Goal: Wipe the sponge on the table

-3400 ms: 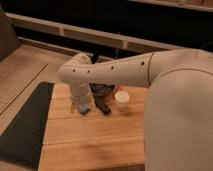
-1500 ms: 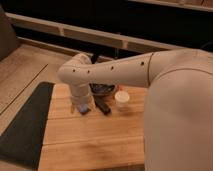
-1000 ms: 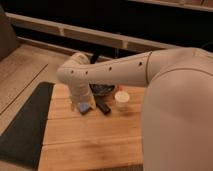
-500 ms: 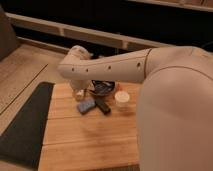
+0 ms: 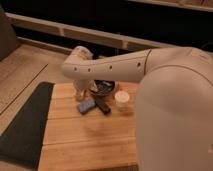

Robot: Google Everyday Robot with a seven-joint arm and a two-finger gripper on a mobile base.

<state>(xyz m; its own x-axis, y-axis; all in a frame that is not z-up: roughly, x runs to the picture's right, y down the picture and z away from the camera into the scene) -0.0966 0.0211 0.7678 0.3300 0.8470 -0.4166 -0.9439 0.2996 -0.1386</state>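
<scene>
The gripper [image 5: 81, 93] hangs just beyond the sponge [image 5: 86, 106], over the far left of the table [image 5: 85, 142]; wide or narrow, I cannot tell. The sponge lies flat (a black oblong object [image 5: 102, 106] just right of it).

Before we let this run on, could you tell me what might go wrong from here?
The gripper hangs just behind the sponge on the table. The black oblong object lies right beside the sponge, so a wiping stroke could drag it along. The white cup and dark bowl stand close by; a wide sweep might knock them.
</scene>
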